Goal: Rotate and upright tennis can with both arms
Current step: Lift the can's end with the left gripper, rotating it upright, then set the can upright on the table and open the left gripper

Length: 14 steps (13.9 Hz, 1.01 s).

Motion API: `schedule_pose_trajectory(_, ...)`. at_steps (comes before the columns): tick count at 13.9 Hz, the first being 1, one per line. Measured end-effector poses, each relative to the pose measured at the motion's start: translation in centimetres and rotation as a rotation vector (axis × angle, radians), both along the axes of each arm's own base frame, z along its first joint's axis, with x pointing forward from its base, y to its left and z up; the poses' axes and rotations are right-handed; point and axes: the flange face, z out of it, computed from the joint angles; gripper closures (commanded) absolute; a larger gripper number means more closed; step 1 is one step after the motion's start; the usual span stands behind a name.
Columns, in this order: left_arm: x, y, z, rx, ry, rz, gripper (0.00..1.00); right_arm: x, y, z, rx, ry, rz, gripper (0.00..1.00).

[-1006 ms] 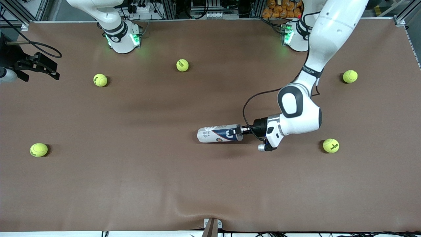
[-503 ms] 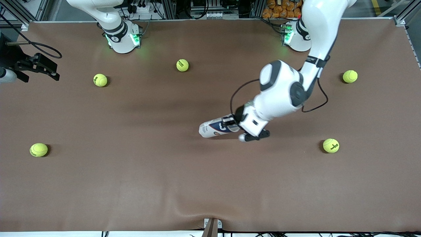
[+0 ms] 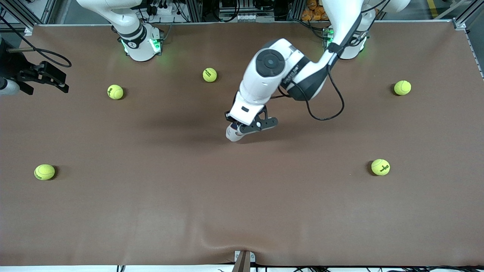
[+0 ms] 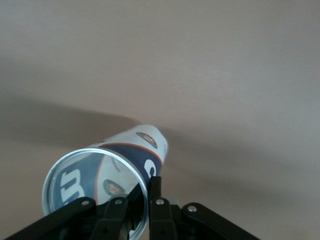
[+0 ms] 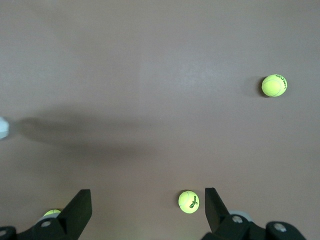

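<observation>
The tennis can is tilted steeply near the table's middle, its white closed end above the brown mat and most of it hidden under the left wrist. In the left wrist view the tennis can shows its navy and white label and silver rim. My left gripper is shut on that rim, and in its wrist view the left gripper has one finger inside the mouth and one outside. My right gripper waits at the right arm's end of the table; the right gripper is open with nothing in it.
Several yellow tennis balls lie scattered on the mat, among them one close to the bases, one toward the left arm's end and one toward the right arm's end. A black cable loops off the left arm.
The left arm swung up and toward the bases, raising the can's rim end. The can went from being held level to steeply tilted in the air. The right arm stayed still.
</observation>
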Motion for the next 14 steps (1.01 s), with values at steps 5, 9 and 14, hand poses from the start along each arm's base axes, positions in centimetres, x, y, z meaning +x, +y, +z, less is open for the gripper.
schedule_pose_trajectory(5, -2.9, -3.0, -1.7, 0.173, -0.034, -0.007, 1.00, 0.0, 0.0, 0.0, 0.001, 0.000, 0.005, 0.00)
schedule_pose_trajectory(9, -6.0, -6.0, -3.8, 0.269, -0.071, -0.021, 1.00, -0.1, -0.4, 0.1, 0.001, 0.002, 0.001, 0.00)
schedule_pose_trajectory(14, -6.5, -6.4, -3.5, 0.286, -0.069, -0.018, 1.00, -0.2, -0.6, 0.1, 0.001, 0.008, 0.000, 0.00)
